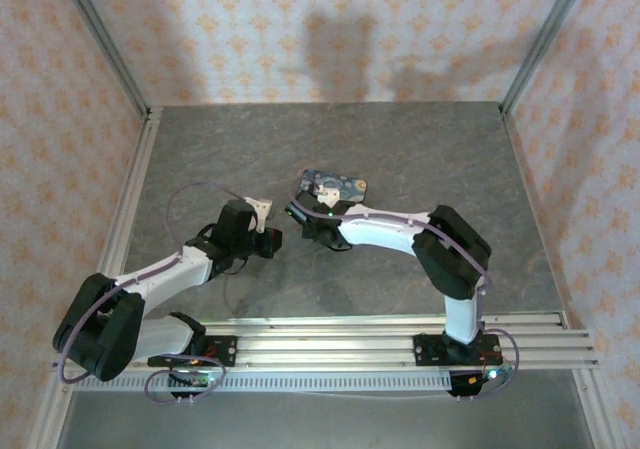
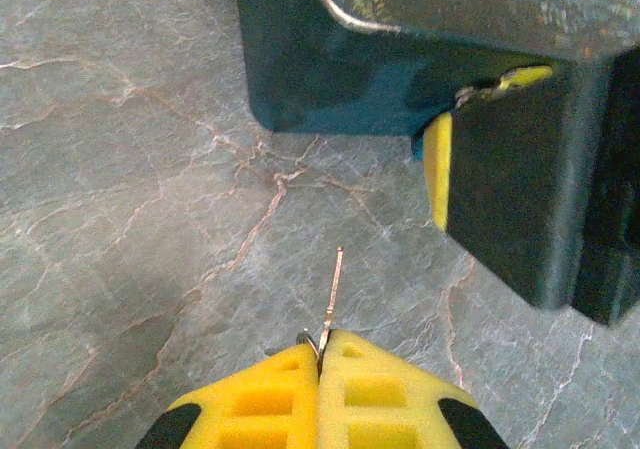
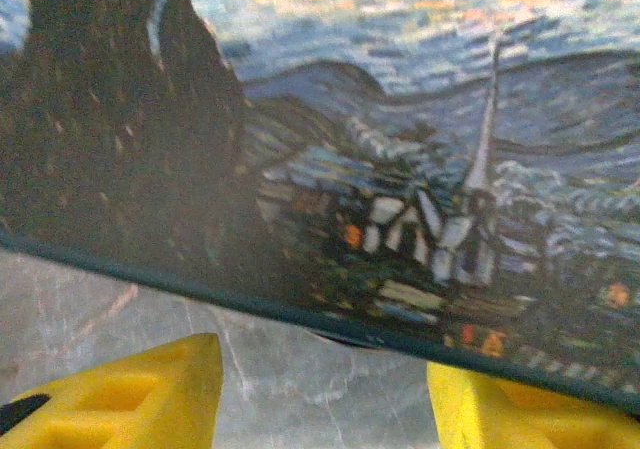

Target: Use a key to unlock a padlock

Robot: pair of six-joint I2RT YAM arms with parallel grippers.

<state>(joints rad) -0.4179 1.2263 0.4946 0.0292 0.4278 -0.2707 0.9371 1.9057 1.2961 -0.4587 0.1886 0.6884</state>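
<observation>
One slim, straight, silvery key (image 2: 332, 289)

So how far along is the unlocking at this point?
Done: the left gripper is shut on the key, its blade pointing toward the painted box. In hand: the right gripper, open, hangs close in front of that box. Left: getting the key into the padlock and turning it; the blade is bare, in nothing yet.
</observation>
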